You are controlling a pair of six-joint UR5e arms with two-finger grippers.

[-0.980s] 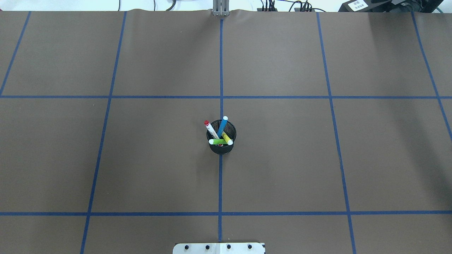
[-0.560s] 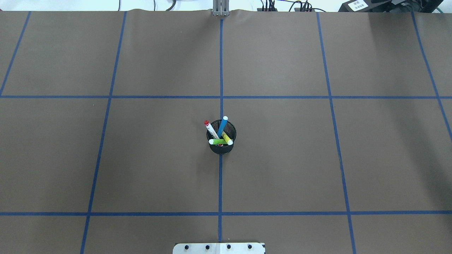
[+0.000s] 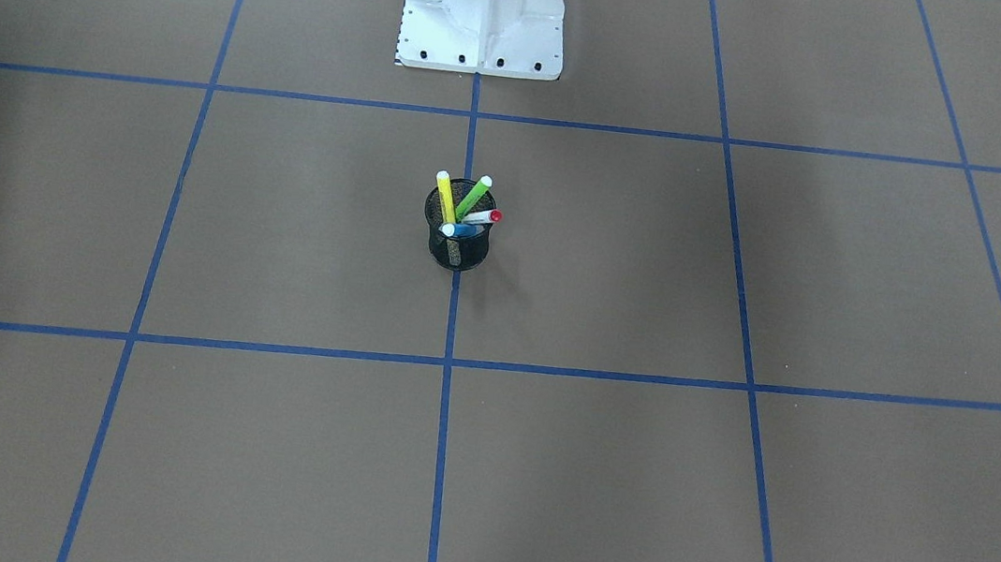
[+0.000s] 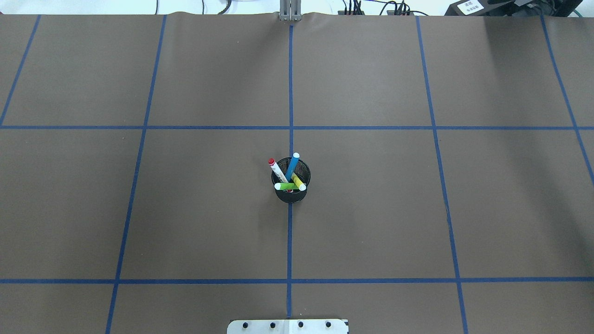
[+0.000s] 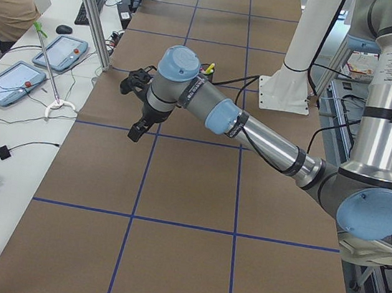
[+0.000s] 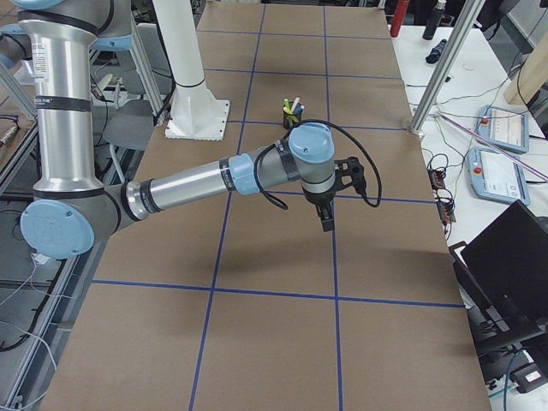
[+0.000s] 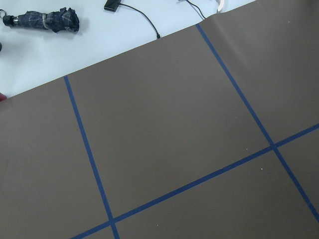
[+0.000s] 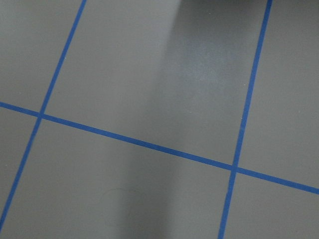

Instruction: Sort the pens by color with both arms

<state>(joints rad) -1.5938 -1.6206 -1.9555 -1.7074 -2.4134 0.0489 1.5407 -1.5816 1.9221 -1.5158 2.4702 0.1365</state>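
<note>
Several pens stand together in a black mesh cup (image 4: 291, 195) at the table's middle: a blue pen (image 4: 292, 166), a white pen with red ends (image 4: 277, 170), a light green pen (image 4: 284, 186) and a yellow pen (image 4: 299, 183). The front-facing view shows the same cup (image 3: 457, 252) below the white pedestal (image 3: 485, 6). My left gripper (image 5: 137, 129) hangs over the table well away from the cup, seen only in the exterior left view. My right gripper (image 6: 326, 221) hangs likewise in the exterior right view. Both are open.
Blue tape lines divide the brown table cover into squares. A person and tablets (image 5: 60, 53) are at the side bench on my left. A folded umbrella (image 7: 45, 21) lies there too. A laptop (image 6: 514, 265) and a control tablet (image 6: 505, 128) sit on the side bench on my right.
</note>
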